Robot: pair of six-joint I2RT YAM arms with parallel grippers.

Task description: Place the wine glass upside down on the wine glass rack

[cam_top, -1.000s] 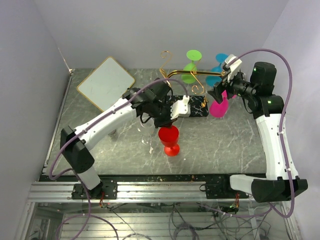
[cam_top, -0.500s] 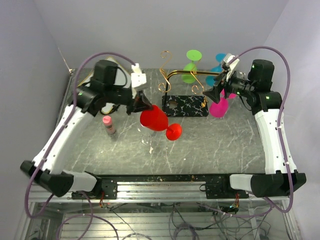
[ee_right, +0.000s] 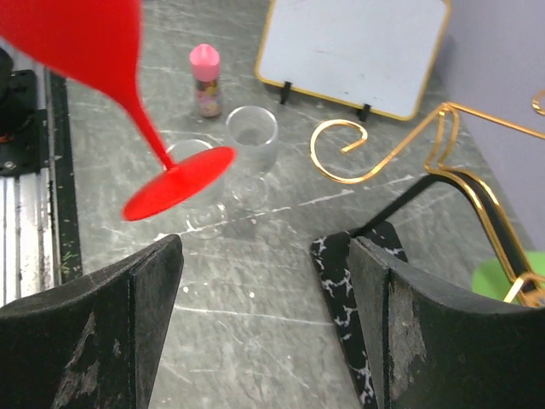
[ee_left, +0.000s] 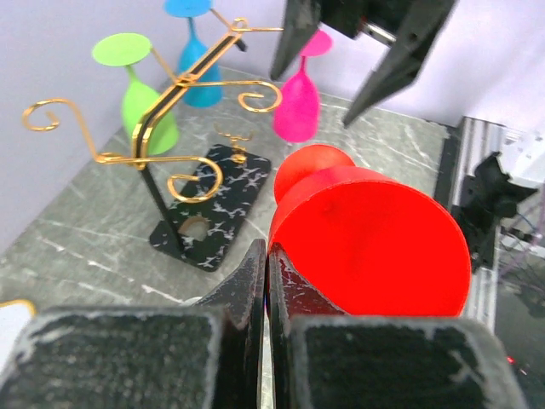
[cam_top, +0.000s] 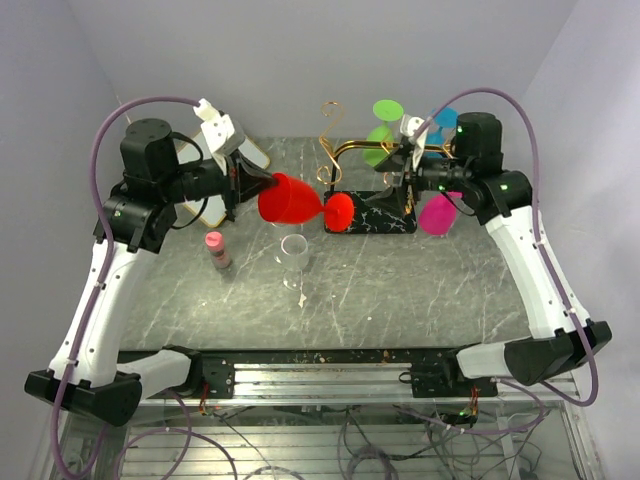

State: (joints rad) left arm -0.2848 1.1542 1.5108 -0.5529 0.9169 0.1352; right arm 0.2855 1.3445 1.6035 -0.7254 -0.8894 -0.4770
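Observation:
My left gripper (cam_top: 250,183) is shut on the rim of a red wine glass (cam_top: 290,198). It holds the glass on its side in the air, with the foot pointing right, close to the wine glass rack. The rack's gold wire arms (cam_top: 345,150) rise from a black veined base (cam_top: 378,213). In the left wrist view the jaws (ee_left: 267,256) pinch the red bowl (ee_left: 366,239), with the rack (ee_left: 170,102) beyond. My right gripper (cam_top: 412,178) is open and empty above the rack's right side. Its wrist view shows the red foot (ee_right: 179,183) beyond its open fingers (ee_right: 264,341).
Green (cam_top: 380,140), blue (cam_top: 432,155) and pink (cam_top: 438,213) glasses are at the rack, feet up. A clear glass (cam_top: 294,250) and a pink-capped bottle (cam_top: 215,250) stand on the grey table. A white gold-edged board (ee_right: 358,47) stands at the back left.
My left arm has lifted the red glass off the table, turned it on its side and carried it back toward the rack. My right gripper has moved left over the rack.

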